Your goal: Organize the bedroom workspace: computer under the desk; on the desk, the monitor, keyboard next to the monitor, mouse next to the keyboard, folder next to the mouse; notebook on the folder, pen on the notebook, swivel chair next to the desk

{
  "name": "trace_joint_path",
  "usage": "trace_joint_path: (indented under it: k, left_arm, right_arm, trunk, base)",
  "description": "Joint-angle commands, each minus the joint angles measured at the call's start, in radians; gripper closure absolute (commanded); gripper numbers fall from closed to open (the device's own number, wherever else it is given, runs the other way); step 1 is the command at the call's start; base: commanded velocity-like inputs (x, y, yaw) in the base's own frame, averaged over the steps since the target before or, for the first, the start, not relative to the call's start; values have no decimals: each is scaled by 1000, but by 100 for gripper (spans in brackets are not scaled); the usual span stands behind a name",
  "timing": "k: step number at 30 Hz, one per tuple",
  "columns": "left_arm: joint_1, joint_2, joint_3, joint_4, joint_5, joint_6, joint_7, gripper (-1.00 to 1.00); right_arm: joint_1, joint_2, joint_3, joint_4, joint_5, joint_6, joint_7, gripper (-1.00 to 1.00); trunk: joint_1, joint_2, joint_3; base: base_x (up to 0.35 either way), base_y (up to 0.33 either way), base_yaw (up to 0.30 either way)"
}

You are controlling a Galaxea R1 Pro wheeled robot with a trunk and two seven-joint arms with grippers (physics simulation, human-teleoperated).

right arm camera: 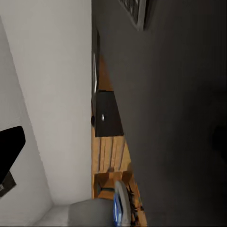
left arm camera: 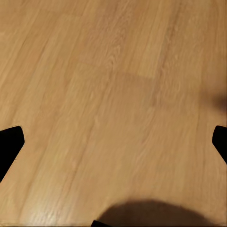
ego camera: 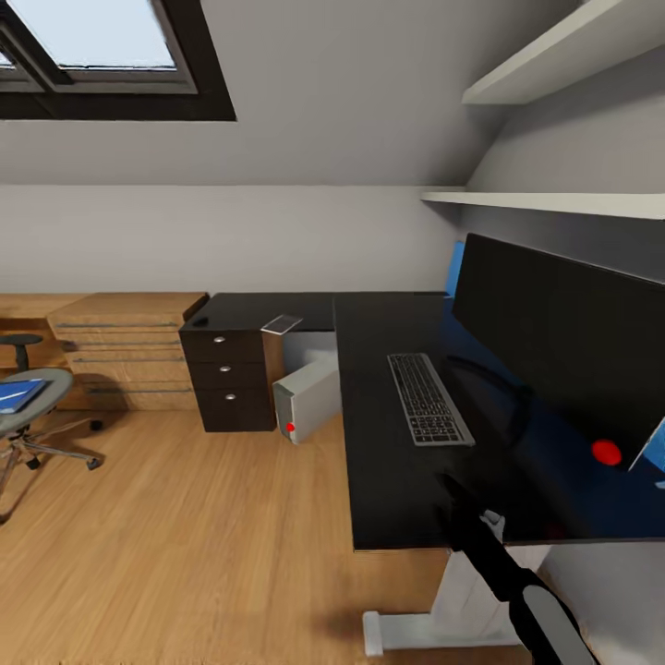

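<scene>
The right gripper (ego camera: pixel 459 499) hangs low over the near part of the desk (ego camera: pixel 388 462), its dark fingers merging with the black top, so whether it is open or closed I cannot tell, and nothing shows between them; the left gripper (left arm camera: pixel 113 151) looks straight down at bare wooden floor (left arm camera: pixel 113 71), its two fingertips spread wide apart with nothing held. Just beyond the right gripper lies the keyboard (ego camera: pixel 429 398), its long axis running away from the robot, beside the monitor (ego camera: pixel 563 342), which stands on the desk; the computer (ego camera: pixel 305 399) sits on the floor at the desk's edge, next to the black drawer unit (ego camera: pixel 227 374); the notebook (ego camera: pixel 282 323) rests on the far wing of the desk. The folder (ego camera: pixel 18 395) lies on the swivel chair (ego camera: pixel 37 406), well off to the robot's left across the floor; judged from this, the left arm is the nearer one, and the base must travel first.
</scene>
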Motion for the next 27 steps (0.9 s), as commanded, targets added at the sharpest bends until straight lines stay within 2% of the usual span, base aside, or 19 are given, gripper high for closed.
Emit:
trace_joint_path:
  k: [1,2,6,9,14,27]
  left_arm:
    - [0,1,-3,-1,10,-3,5,-100]
    - [0,1,-3,-1,10,-3,5,-100]
    - [0,1,-2,-1,10,-3,5,-100]
    - [0,1,13,-1,10,-3,5,-100]
    - [0,0,38,-1,9,-3,2,-100]
    - [0,0,43,-1,9,-3,2,-100]
  right_arm:
    - [0,1,16,37,-6,4,-6,-100]
    - [0,2,46,24,1,-5,-9,-100]
    - [0,-1,125,-10,19,-29,-5,-100]
    - [0,-4,147,-24,23,-32,10,-100]
    - [0,-5,156,-32,26,-34,20,-100]
    - [0,7,159,-33,22,-51,19,-100]
  trunk:
    - [-1,0,-1]
    - [-1,0,-1]
    - [-1,0,-1]
    - [-1,0,-1]
    - [-1,0,-1]
    - [-1,0,-1]
  base:
    - [-256,213,0]
    - [-183,251,0]
    - [-85,295,0]
    - [-21,324,0]
    - [-4,331,0]
    - [34,331,0]
